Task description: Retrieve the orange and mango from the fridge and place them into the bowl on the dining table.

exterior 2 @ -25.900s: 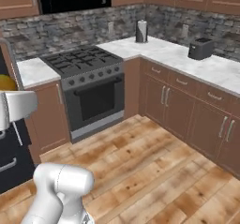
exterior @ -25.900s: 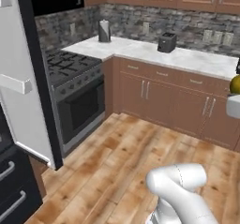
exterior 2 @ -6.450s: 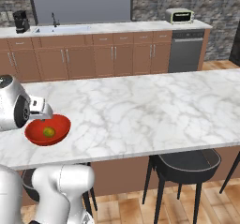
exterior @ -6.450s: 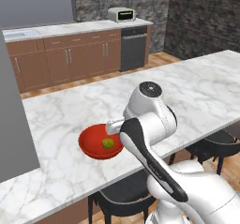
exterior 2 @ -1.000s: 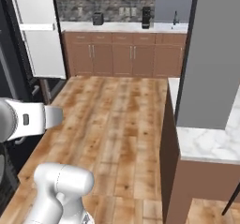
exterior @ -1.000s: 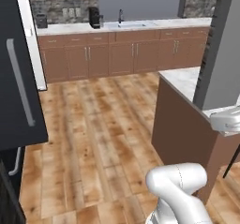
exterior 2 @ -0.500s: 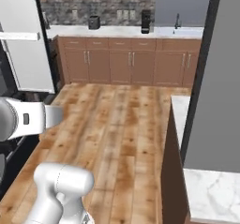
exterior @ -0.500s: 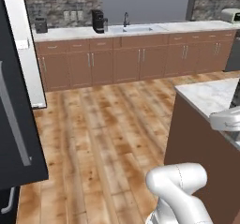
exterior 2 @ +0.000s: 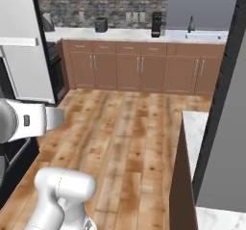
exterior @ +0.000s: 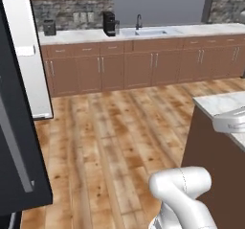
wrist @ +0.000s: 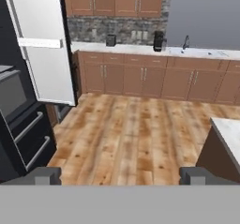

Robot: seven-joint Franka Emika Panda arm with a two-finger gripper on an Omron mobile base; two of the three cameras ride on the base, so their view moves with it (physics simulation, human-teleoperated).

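Claw [wrist: 120, 174] mine, spread and empty; view swung from white marble-topped dining table [exterior: 221, 103] toward tall dark charcoal fridge [wrist: 21, 124], white door ajar: orange evidently next, unseen.

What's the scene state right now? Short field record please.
setting: kitchen, wood floor
fridge: door open, lower drawers shut
dining table: marble corner at right
back counter: sink, coffee maker, toaster
gripper: open, holds nothing
fingers: spread wide
orange, mango, bowl: cannot tell
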